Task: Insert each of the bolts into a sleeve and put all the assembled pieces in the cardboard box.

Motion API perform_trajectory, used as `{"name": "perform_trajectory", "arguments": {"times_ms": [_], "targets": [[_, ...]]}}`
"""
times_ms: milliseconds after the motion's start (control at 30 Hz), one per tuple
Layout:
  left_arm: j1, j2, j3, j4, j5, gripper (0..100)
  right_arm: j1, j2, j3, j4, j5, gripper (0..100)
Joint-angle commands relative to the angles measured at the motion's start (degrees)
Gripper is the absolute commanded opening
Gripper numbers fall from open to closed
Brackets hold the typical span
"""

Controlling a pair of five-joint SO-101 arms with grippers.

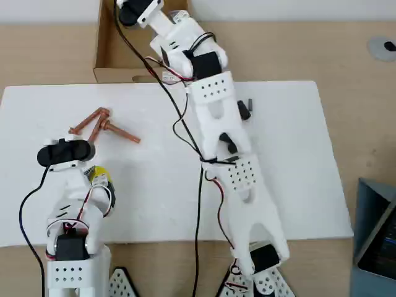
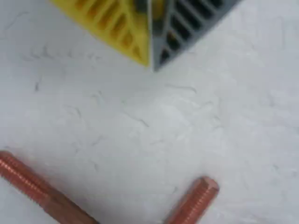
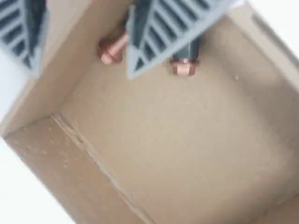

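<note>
On the left part of the white mat [image 1: 154,198], the left hand [image 2: 150,63] is clenched on nothing, its yellow and grey fingers pressed together close over the mat. Near it lie three loose copper bolts [image 1: 121,133], meeting at their heads. At the far edge of the tabletop [image 1: 49,55] stands the cardboard box [image 1: 98,52]. The right hand [image 3: 84,70] hangs over the box, released and spread wide. On the box floor lie an assembled piece [image 3: 186,60] and a second bolt [image 3: 110,52], partly hidden behind a finger. Dark sleeves [image 1: 244,112] lie just beside the right arm.
</note>
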Motion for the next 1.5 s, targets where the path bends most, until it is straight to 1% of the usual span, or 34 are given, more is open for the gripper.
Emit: {"name": "perform_trajectory", "arguments": {"times_ms": [0,100,567,967,1200,1333,1467], "targets": [[-0.53,-0.48,0.26,0.00,-0.09,0,0.48,-2.59,-4.35,8.53,0.44,14.6],[-0.53,-0.48,0.26,0.00,-0.09,0,1.10,-6.46,-3.82,14.77,0.44,14.6],[-0.53,-0.48,0.26,0.00,-0.09,0,6.37,-14.90,-4.18,34.55,0.44,14.6],[-0.53,-0.48,0.26,0.00,0.00,0,14.55,-18.59,-3.38,35.08,0.35,14.5],[-0.62,-0.48,0.26,0.00,0.00,0,17.36,-21.41,11.03,34.99,0.44,14.7],[-0.62,-0.48,0.26,0.00,0.00,0,17.54,-23.78,21.49,34.90,0.53,14.7],[-0.62,-0.48,0.26,0.09,0.00,0,17.54,-23.78,27.47,34.64,0.62,14.8]]}}
